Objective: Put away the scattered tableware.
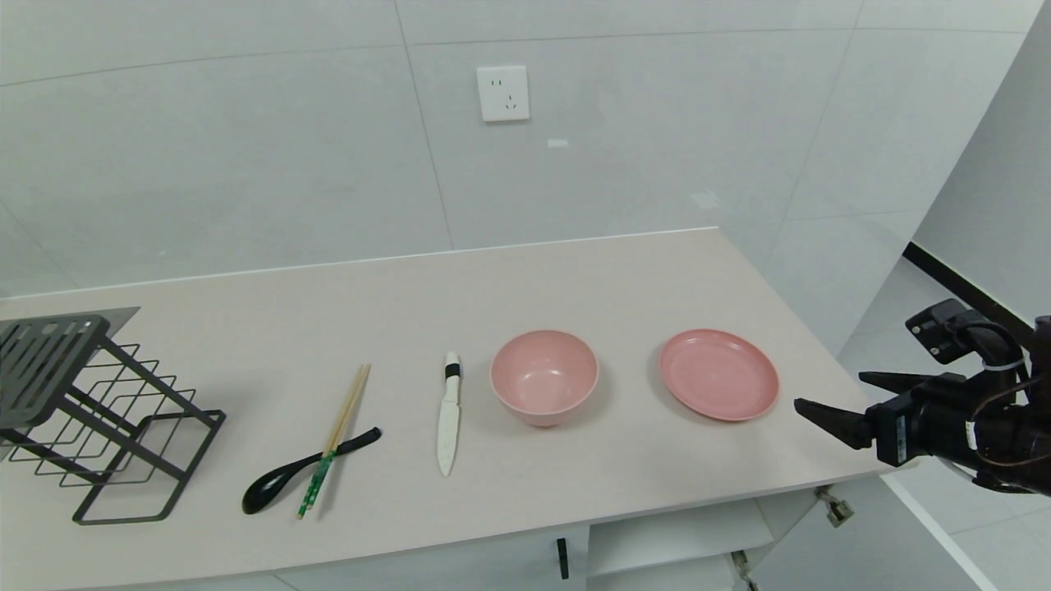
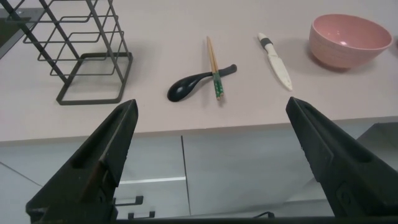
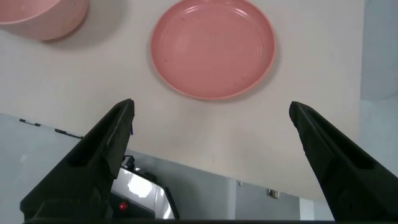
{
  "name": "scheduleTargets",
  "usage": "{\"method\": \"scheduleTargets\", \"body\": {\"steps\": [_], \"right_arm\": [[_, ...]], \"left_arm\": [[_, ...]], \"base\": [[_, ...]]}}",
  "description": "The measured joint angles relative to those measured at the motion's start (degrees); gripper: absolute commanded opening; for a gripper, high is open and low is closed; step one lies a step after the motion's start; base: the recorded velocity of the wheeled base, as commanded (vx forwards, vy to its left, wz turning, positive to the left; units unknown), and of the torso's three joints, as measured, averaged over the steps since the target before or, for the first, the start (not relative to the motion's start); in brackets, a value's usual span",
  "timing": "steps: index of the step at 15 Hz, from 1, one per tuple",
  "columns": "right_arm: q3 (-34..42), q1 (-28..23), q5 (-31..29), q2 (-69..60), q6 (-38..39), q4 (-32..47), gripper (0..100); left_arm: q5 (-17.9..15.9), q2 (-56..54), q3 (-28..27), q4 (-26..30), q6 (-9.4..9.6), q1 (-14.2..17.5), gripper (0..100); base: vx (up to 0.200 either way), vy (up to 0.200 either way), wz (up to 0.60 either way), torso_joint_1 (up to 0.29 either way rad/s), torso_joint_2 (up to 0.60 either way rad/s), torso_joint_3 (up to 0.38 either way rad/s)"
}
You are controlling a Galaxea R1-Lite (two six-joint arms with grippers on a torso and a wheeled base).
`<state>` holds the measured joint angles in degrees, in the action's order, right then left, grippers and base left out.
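Pink plate (image 1: 719, 374), bowl (image 1: 543, 376), knife (image 1: 448, 414), chopsticks (image 1: 335, 439) and spoon (image 1: 304, 470) lay loose across mid-frame on the surface (image 1: 624, 279); the rack (image 1: 82, 402) at lower left held nothing. My left tool (image 2: 211, 104) and right tool (image 1: 829, 390) gaped wide, empty. I judged nothing stowed.

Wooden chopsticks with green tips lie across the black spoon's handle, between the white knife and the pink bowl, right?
No. The head view shows the wooden chopsticks across the handle of the black spoon, but between the black wire rack and the white knife; the pink bowl lies right of the knife.

No readable text or numbers, marks on chopsticks (image 1: 341, 423) too small
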<state>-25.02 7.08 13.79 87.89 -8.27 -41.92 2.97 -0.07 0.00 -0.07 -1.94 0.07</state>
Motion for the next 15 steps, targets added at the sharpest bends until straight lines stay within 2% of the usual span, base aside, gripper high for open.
{"method": "scheduleTargets", "body": {"steps": [7,15], "right_arm": [[-1.55,0.11,-0.05,3.10,-0.32,-0.22,100],[-12.85,0.07,-0.18,17.59,0.01,-3.91,100]], "left_arm": [[-0.09,0.00,0.00,0.00,0.30,0.00,100],[-0.09,0.00,0.00,0.00,0.13,0.00,100]], "base": [[0.000,0.000,0.00,0.000,0.00,0.000],[0.000,0.000,0.00,0.000,0.00,0.000]]}}
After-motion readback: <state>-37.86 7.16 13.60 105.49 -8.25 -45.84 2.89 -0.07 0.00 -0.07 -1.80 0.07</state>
